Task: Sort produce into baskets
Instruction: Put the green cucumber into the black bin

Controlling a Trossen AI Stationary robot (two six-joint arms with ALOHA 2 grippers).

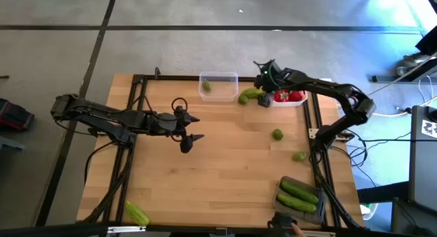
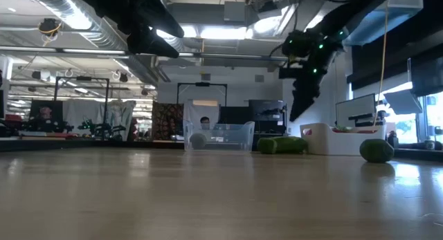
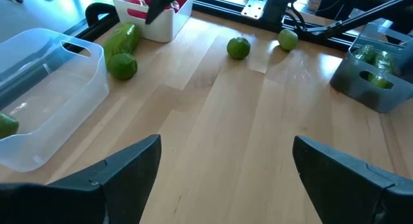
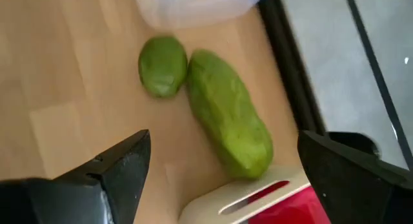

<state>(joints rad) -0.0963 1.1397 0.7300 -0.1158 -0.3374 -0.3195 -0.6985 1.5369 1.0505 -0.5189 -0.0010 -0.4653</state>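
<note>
A: Where does the right gripper (image 1: 262, 71) stand?
B: Jaws spread and empty, above a cucumber (image 4: 229, 121) and a round green fruit (image 4: 162, 65) lying between the clear basket (image 1: 218, 85) and the white basket (image 1: 292, 100) of red pieces (image 1: 288, 95).

A: And the left gripper (image 1: 194, 128)?
B: Also parted, holding nothing, over mid-table. Two cucumbers fill the grey basket (image 1: 298, 210); two round fruits (image 1: 277, 134) lie loose nearby.

High cam straight down over whole tabletop (image 1: 205, 162). Low cam at surface level, facing room. Wrist cams close-up, forward past own fingers. All four share cucumber (image 1: 250, 94) beside white basket (image 1: 290, 101).
</note>
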